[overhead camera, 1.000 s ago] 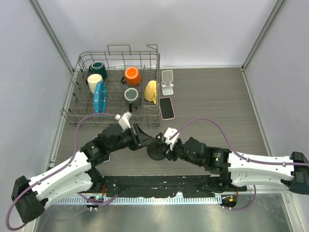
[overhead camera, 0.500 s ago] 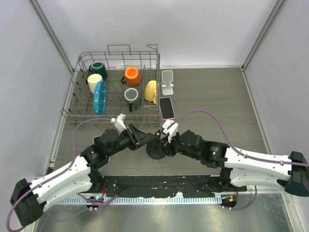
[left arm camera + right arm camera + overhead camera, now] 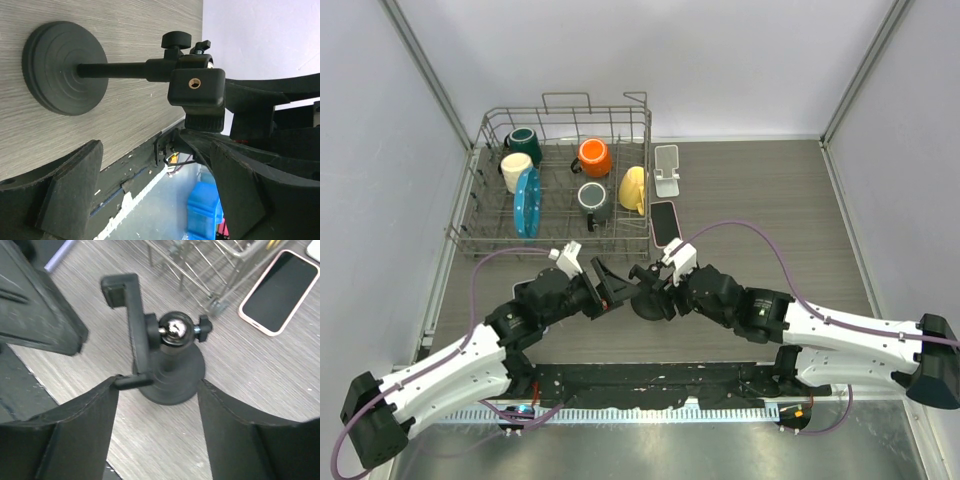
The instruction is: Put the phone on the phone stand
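**Top external:** Compared with a second ago, the right gripper (image 3: 656, 286) is seen carried farther up the tabletop (image 3: 770, 200), toward the phone (image 3: 665, 222). The left gripper (image 3: 617, 286) still faces it. Both arms are stretched low and bent inward from the near corners, so that the grippers meet over the black phone stand (image 3: 646, 304). The stand's round base is seen slightly farther from the near edge than before. The phone, in a pink case, is left flat and screen-up beside the dish rack (image 3: 565, 112), just below a white stand (image 3: 667, 168). It is well apart from both grippers.

**Left wrist:** The left gripper (image 3: 155, 150) is held wide, nothing gripped. The black phone stand (image 3: 65, 67) is framed beyond the fingers (image 3: 70, 185), its stem and clamp head pointed at the opposite arm.

**Right wrist:** The right gripper (image 3: 160, 385) is likewise spread wide, with the black phone stand (image 3: 172, 375) set between its fingers (image 3: 75, 435); contact cannot be told. The ball joint and clamp bracket are shown upright. The phone (image 3: 280, 290) is seen at upper right, near the dish rack (image 3: 210, 265).
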Robot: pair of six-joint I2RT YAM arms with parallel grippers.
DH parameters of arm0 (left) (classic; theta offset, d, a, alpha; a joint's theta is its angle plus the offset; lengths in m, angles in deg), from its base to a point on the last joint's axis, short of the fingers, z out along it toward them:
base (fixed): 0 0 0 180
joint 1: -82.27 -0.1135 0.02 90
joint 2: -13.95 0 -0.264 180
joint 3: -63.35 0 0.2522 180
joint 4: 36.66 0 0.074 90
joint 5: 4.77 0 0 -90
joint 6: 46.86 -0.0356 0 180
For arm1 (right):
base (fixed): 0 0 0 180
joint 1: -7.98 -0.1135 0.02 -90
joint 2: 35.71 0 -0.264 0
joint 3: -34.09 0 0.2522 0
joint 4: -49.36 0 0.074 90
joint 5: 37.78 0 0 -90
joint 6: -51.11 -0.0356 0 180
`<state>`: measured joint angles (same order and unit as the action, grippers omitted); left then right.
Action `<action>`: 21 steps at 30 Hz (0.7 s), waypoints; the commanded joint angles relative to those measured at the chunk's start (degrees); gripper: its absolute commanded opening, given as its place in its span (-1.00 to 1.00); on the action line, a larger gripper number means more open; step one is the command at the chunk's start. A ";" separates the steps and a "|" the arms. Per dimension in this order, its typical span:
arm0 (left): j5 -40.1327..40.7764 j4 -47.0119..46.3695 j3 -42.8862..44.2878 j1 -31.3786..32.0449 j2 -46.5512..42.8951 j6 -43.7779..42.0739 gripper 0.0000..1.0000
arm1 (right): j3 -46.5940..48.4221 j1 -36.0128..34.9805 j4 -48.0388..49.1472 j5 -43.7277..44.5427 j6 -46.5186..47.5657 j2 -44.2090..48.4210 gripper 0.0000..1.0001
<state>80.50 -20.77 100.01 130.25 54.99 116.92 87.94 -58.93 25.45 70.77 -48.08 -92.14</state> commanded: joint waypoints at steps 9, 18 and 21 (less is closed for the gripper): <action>6.64 21.40 13.21 -0.79 -3.16 -11.63 1.00 | 6.05 0.29 -6.63 2.11 -3.64 -0.89 0.51; -6.60 18.42 20.85 -6.93 9.39 -20.15 0.89 | 5.52 0.29 -5.14 0.35 -5.75 -1.67 0.50; -7.91 17.05 22.45 -9.13 12.13 -23.06 0.76 | 6.05 0.29 -4.53 1.32 -7.59 -2.90 0.49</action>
<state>77.72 -2.19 119.13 123.76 64.37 100.11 91.70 -58.69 18.41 71.49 -52.60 -94.00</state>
